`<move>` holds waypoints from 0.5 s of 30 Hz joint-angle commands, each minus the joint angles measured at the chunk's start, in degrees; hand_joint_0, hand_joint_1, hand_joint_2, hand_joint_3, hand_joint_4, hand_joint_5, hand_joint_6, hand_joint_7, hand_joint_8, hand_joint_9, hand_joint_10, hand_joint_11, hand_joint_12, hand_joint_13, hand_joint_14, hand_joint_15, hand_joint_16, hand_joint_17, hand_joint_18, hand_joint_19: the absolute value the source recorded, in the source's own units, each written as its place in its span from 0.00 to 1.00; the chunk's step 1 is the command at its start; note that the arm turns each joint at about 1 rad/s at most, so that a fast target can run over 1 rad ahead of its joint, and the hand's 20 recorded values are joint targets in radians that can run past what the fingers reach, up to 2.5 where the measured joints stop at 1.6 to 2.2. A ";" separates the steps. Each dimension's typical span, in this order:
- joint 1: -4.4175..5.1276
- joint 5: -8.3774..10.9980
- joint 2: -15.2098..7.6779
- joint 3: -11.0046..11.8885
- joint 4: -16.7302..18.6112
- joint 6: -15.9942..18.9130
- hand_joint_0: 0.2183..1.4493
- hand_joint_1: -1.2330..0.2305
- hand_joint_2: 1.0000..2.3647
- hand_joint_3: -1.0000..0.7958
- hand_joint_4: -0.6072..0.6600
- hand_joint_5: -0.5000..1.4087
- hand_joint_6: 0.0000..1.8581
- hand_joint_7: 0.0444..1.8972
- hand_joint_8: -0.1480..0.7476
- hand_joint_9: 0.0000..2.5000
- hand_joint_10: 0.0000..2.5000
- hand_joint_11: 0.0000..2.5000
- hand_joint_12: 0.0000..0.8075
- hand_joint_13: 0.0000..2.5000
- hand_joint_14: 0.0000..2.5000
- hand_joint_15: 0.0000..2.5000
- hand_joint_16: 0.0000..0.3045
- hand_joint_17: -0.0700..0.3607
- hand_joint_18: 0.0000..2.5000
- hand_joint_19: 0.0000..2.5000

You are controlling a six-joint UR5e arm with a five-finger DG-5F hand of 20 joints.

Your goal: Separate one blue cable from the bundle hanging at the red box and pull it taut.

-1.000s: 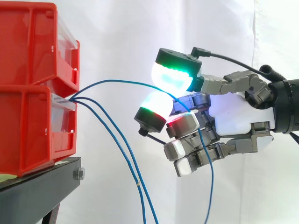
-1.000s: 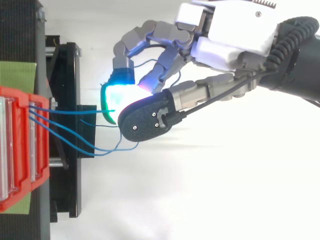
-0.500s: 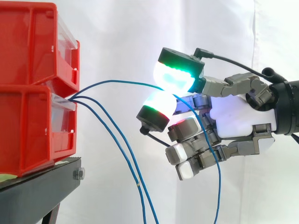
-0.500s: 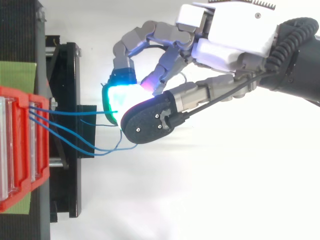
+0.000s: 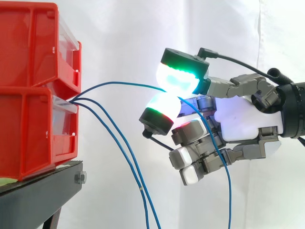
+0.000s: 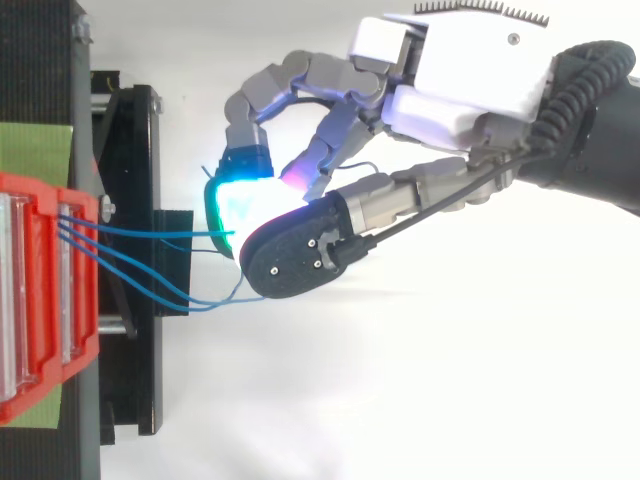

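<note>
The blue cable [image 5: 119, 83] has been pinched between the closed pads of the hand [image 5: 238, 119], its tail swung right, yet slack remains toward the red box [image 5: 33, 129].

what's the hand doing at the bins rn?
The hand has one blue cable pinched between two glowing pads, away from the red bins on the black stand. That cable runs in a shallow arc from the lower bin to the pinch, so it is not yet taut. The other two cables hang loose below it, apart from the hand.
</note>
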 commanded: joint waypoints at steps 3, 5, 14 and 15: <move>0.01 -0.45 0.00 -0.04 0.06 -0.08 0.45 0.32 0.01 0.40 0.43 0.17 0.53 0.68 0.51 0.47 0.01 0.51 0.44 0.38 0.01 0.35 0.15 0.40 0.29 0.30; 0.01 -0.36 0.00 -0.04 0.06 -0.08 0.45 0.32 0.01 0.40 0.43 0.17 0.53 0.68 0.51 0.47 0.01 0.52 0.44 0.38 0.01 0.36 0.15 0.40 0.29 0.30; 0.01 -0.27 0.00 -0.04 0.06 -0.08 0.44 0.32 0.01 0.41 0.44 0.17 0.53 0.68 0.51 0.47 0.01 0.51 0.45 0.38 0.01 0.35 0.15 0.40 0.29 0.30; -0.08 -0.27 0.00 -0.04 0.06 -0.08 0.44 0.32 0.01 0.40 0.43 0.17 0.53 0.68 0.51 0.47 0.01 0.51 0.44 0.38 0.01 0.35 0.15 0.40 0.29 0.31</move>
